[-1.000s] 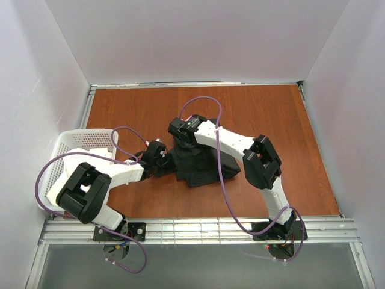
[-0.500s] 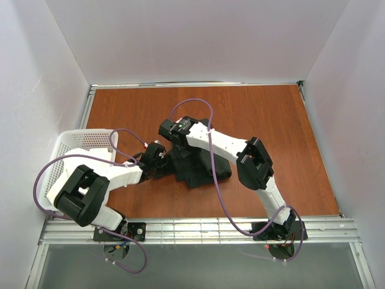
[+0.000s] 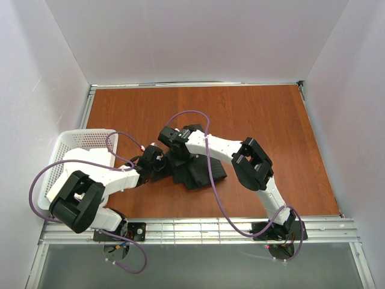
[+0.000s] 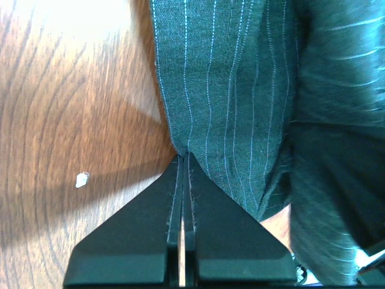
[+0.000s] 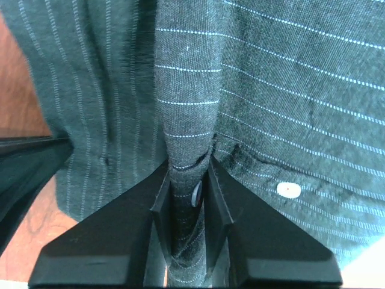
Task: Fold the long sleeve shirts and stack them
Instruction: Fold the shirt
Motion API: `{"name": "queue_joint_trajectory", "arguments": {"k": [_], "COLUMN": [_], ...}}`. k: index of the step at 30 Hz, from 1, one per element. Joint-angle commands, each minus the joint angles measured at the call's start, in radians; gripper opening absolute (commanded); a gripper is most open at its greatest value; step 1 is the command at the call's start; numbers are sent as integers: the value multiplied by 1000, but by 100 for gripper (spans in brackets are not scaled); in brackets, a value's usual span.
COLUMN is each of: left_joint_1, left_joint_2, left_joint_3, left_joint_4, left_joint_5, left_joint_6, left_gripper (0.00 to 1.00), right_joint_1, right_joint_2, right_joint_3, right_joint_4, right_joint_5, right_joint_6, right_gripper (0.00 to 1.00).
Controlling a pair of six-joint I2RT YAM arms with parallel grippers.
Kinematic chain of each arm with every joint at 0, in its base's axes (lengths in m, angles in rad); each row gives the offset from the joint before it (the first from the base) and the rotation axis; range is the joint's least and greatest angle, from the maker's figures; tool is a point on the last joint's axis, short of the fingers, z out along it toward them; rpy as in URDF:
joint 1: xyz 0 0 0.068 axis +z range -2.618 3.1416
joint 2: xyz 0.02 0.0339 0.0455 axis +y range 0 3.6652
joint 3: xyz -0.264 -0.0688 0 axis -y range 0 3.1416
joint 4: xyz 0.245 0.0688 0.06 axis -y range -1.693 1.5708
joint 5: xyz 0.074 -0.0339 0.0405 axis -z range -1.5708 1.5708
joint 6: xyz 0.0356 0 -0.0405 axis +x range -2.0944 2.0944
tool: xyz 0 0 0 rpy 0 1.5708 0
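Observation:
A dark pinstriped long sleeve shirt (image 3: 197,173) lies bunched on the wooden table (image 3: 271,132), near its middle. My left gripper (image 3: 160,166) sits low at the shirt's left edge. In the left wrist view its jaws (image 4: 182,158) are pressed together on the corner of the striped cloth (image 4: 228,90). My right gripper (image 3: 180,156) points down over the shirt's left part. In the right wrist view a raised fold of cloth with a button fills the narrow gap of that gripper (image 5: 187,162). A second pale button (image 5: 289,189) shows on the fabric (image 5: 289,90) to the right.
A white perforated basket (image 3: 78,144) stands at the table's left edge, close behind my left arm. White walls enclose the table on three sides. A metal rail (image 3: 198,229) runs along the near edge. A small white crumb (image 4: 82,179) lies on the wood.
My right arm has swung left, carrying cloth over the shirt, and the shirt's right side has drawn in to the left. My left gripper has shifted slightly left and nearer.

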Motion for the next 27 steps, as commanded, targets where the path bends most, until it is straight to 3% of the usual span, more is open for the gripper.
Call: {"name": "queue_joint_trajectory", "arguments": {"k": [1,2,4,6,8,10,12,13,17,24,27], "left_joint_1": [-3,-1,-3,-1,-1,-3,-3,-3,-1,-1,-1], "left_joint_2": [-30,-33,-39,-44,-48,-48,-47,-47,-47,-71,-120], "left_joint_3": [-10,-10,-11,-13,-14,-13,-13,-11,-10,-4,27], "left_joint_4": [-11,-9,-12,-16,-16,-17,-17,-17,-17,-29,-66], "left_joint_5": [-26,-26,-27,-29,-30,-30,-29,-27,-26,-21,-32], "left_joint_6": [-9,-9,-9,-9,-10,-12,-13,-13,-13,-13,2], "left_gripper": [0,0,0,0,0,0,0,0,0,0,1], "right_joint_1": [5,5,5,5,-1,-9,-15,-20,-34,-40,-63], "right_joint_2": [-74,-80,-91,-108,-125,-146,-158,-168,-165,-191,-273], "right_joint_3": [-39,-54,-61,-64,-70,-82,-113,-120,-143,-179,-225], "right_joint_4": [122,130,156,165,179,205,226,248,282,311,341], "right_joint_5": [-97,-109,-120,-127,-131,-135,-137,-147,-173,-180,-175], "right_joint_6": [21,26,38,53,69,72,81,84,96,102,90], "right_gripper": [17,17,27,28,39,40,37,24,5,6,15]}}
